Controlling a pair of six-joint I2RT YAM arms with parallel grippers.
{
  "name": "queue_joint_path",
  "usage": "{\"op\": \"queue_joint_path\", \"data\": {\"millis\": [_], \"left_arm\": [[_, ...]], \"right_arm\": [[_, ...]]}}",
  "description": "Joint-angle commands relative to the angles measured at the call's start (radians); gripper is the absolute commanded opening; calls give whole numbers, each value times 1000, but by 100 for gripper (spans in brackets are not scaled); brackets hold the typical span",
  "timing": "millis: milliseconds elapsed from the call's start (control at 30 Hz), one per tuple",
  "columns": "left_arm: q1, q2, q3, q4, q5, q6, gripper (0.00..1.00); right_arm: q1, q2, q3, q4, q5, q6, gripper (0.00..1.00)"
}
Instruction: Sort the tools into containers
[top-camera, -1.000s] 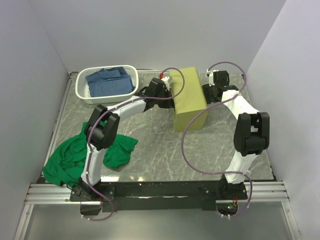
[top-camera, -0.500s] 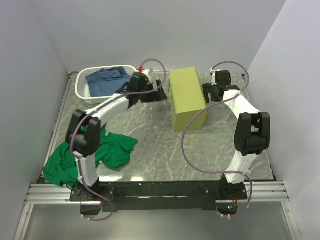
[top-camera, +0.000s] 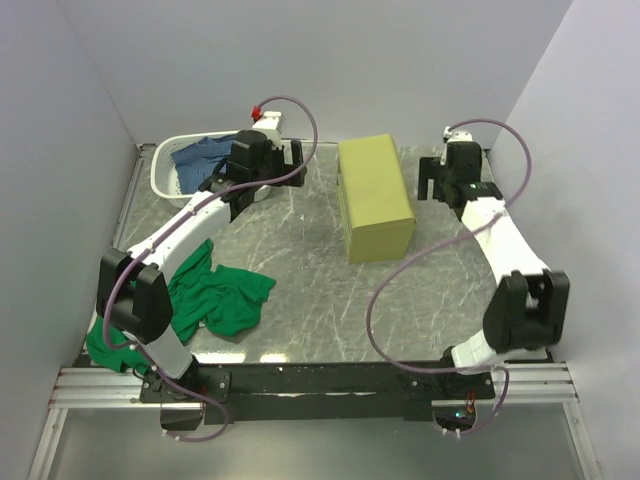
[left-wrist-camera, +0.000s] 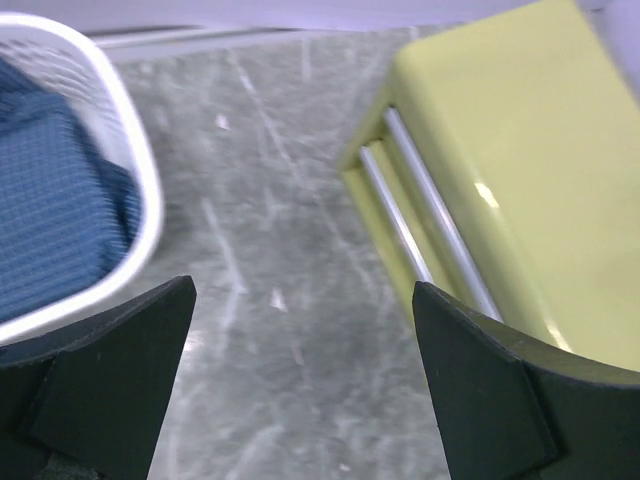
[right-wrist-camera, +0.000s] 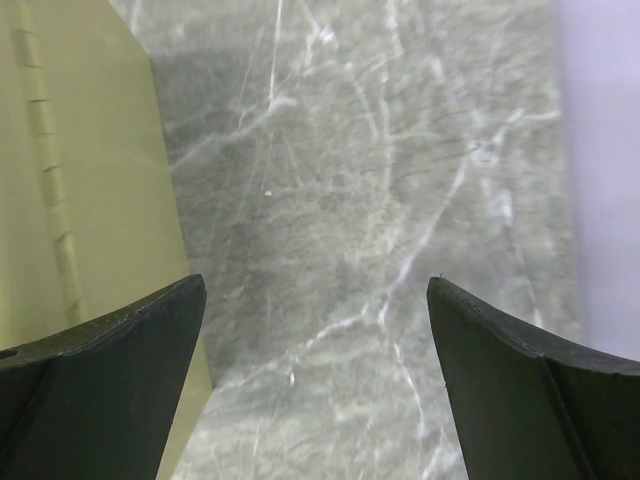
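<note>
The chest (top-camera: 375, 195) looks stiff, heavy and slick, so take it by the silver rails (left-wrist-camera: 415, 210). Your left gripper (left-wrist-camera: 300, 340) and right gripper (right-wrist-camera: 315, 340) both gape, empty.

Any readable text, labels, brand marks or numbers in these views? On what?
None readable in any view. The tool chest shows only plain olive-yellow faces and silver drawer fronts. The white basket and the green cloth carry no print.

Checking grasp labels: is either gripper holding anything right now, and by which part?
Nothing is held. The left gripper and right gripper both stand open over the table, one on each side of the tool chest.
</note>
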Motion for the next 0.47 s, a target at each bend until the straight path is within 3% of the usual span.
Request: {"op": "queue_joint_path", "data": {"millis": [0, 433], "left_arm": [[6, -47, 4, 42, -80, 127, 96], [47, -61, 173, -1, -13, 187, 96]], "right_arm": [[3, -160, -61, 32, 23, 30, 100], [-6, -493, -244, -40, 106, 90, 100]]}}
